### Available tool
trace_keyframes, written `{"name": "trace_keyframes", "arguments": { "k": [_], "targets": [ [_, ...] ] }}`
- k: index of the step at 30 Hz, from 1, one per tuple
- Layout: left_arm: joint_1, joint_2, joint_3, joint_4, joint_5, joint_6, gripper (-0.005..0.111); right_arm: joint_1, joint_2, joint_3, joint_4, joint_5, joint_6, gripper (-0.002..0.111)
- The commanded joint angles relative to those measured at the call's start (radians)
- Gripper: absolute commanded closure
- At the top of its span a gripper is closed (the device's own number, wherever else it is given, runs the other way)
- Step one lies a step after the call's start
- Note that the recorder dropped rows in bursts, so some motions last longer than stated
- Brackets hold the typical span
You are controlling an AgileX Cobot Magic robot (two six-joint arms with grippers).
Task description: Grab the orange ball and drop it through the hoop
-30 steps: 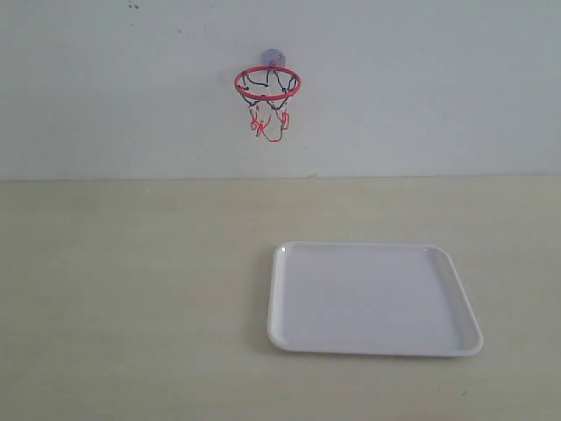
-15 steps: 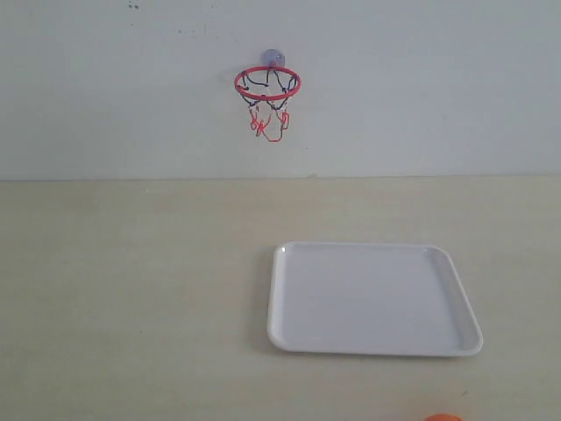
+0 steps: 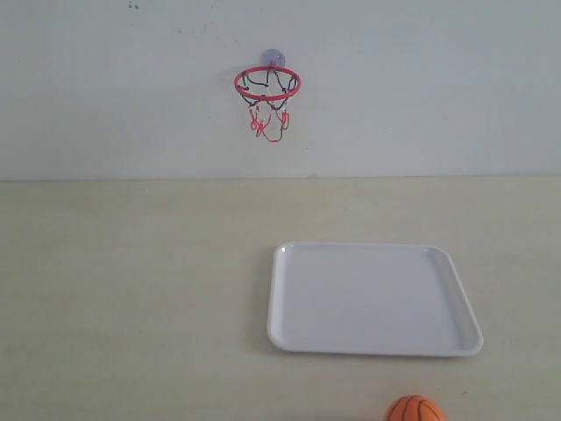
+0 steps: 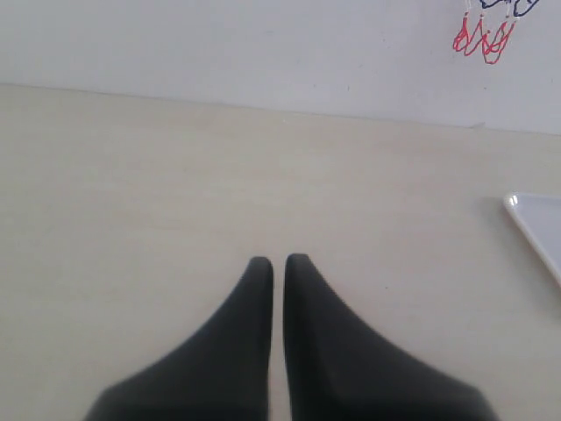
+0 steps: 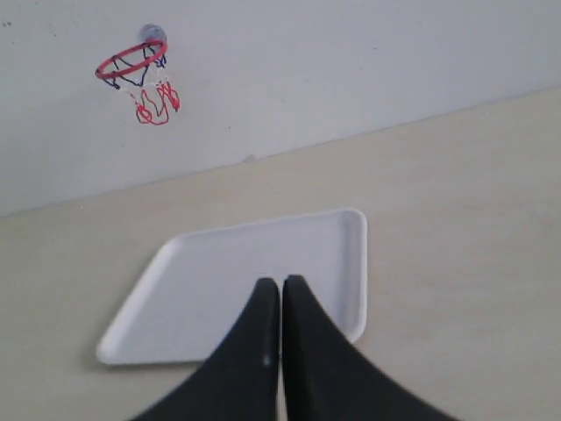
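Note:
The orange ball (image 3: 416, 410) with black seams shows at the bottom edge of the exterior view, on the table in front of the white tray, partly cut off. The hoop (image 3: 267, 85) with red ring and dark and red net hangs on the back wall by its suction cup; it also shows as the hoop (image 5: 131, 64) in the right wrist view, and its net tips (image 4: 484, 39) in the left wrist view. My left gripper (image 4: 278, 261) is shut and empty above bare table. My right gripper (image 5: 280, 282) is shut and empty, in front of the tray. Neither gripper shows in the exterior view.
A white rectangular tray (image 3: 280, 263) lies empty on the beige table, right of centre; its corner (image 4: 517, 203) shows in the left wrist view and its rim (image 5: 358, 263) in the right wrist view. The pale wall rises behind the table.
The orange ball has come into the exterior view from the bottom edge: absent a second ago, a sliver half a second ago, now partly visible in front of the tray.

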Motion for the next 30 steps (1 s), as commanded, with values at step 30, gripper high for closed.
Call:
{"name": "trace_keyframes", "arguments": {
  "k": [30],
  "targets": [
    [0.002, -0.002, 0.004, 0.001, -0.007, 0.005, 0.103, -0.001, -0.006, 0.000, -0.033, 0.115, -0.276, 0.108]
  ]
}}
